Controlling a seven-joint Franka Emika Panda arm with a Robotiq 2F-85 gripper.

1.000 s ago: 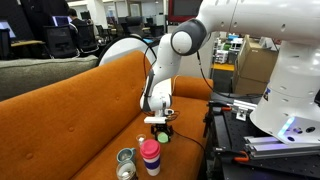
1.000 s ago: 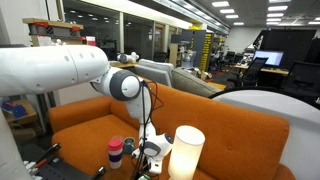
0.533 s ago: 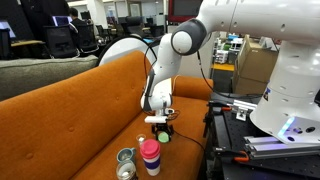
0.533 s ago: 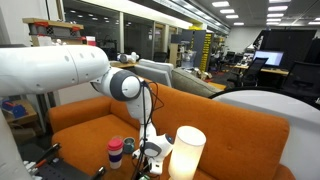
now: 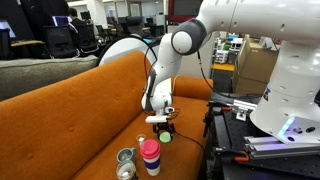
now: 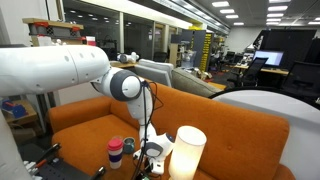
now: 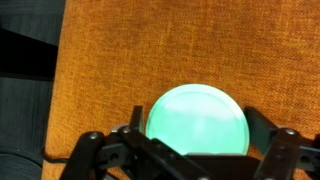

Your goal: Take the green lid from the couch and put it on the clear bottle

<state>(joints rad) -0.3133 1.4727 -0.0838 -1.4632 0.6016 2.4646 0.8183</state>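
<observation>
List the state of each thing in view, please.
green lid: not on any bottle, under the hand.
hand: around the lid; grip unclear.
clear bottle: open, no lid on it.
pink bottle: standing upright on the couch.
</observation>
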